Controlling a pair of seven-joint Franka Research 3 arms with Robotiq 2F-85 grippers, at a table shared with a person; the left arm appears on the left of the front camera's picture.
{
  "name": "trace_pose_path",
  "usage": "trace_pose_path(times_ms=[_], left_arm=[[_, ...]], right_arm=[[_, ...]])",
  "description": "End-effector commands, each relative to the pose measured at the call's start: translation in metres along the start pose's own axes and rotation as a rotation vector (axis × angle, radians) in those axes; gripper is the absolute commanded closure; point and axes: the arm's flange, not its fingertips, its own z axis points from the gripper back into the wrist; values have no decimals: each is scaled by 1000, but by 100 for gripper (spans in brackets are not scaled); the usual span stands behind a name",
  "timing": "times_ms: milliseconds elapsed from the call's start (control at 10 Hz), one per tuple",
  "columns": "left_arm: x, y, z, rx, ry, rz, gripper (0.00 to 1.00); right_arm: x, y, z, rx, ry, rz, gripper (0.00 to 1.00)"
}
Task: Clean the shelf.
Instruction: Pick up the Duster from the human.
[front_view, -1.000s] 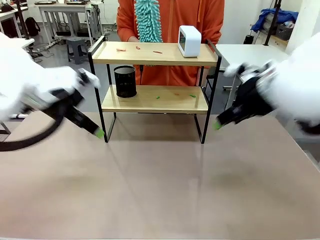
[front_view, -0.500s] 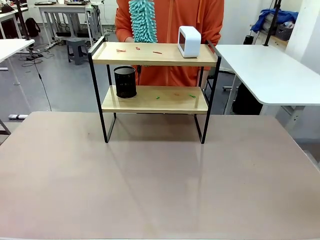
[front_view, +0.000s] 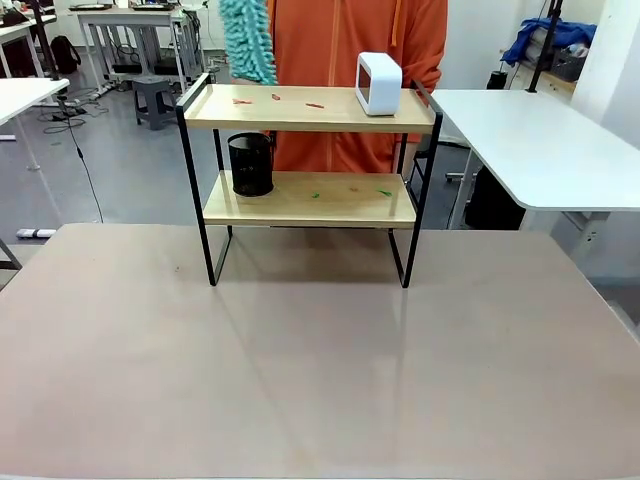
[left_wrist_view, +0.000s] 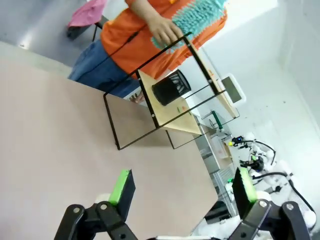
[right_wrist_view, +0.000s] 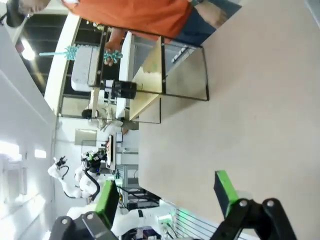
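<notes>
Currently: shelf (front_view: 290, 205), long axis crosswise, well ahead of my left gripper (left_wrist_view: 183, 184) and right gripper (right_wrist_view: 166, 194); both jaws wide, empty; neither looks nearer.

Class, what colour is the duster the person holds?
Teal; the duster shows best in the front view.

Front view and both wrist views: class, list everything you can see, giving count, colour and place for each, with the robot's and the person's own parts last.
shelf: one, light wood, black frame, far on the table
mesh cup: one, black, lower board, left
box: one, white, top board, right
scraps: few, red on top board, green on lower
duster: one, teal, above shelf's left end
table: one, beige, under the shelf
person: one, orange top, behind shelf, hand holding duster
left gripper: one, black, green-padded fingers apart, empty
right gripper: one, black, green-padded fingers apart, empty
</notes>
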Motion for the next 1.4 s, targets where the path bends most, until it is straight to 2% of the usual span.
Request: trace_pose_path(times_ms=[0, 600, 700, 800, 900, 1100, 1300], left_arm=[[2, -20, 11, -12, 3, -77, 0], [2, -20, 11, -12, 3, -77, 0], [0, -18, 14, -7, 13, -50, 0], [7, -18, 16, -58, 70, 41, 0], [23, -21, 15, -71, 102, 99, 0], [80, -38, -13, -110, 198, 190, 0], [132, -40, -61, -72, 191, 282, 0]], right_arm=[[-5, 16, 7, 6, -4, 56, 0], [-5, 16, 7, 6, -4, 56, 0], [-5, 16, 7, 6, -4, 56, 0], [-5, 16, 7, 6, -4, 56, 0], [-5, 16, 7, 6, -4, 56, 0], [-5, 16, 7, 6, -4, 56, 0], [-5, 16, 7, 6, -4, 56, 0]])
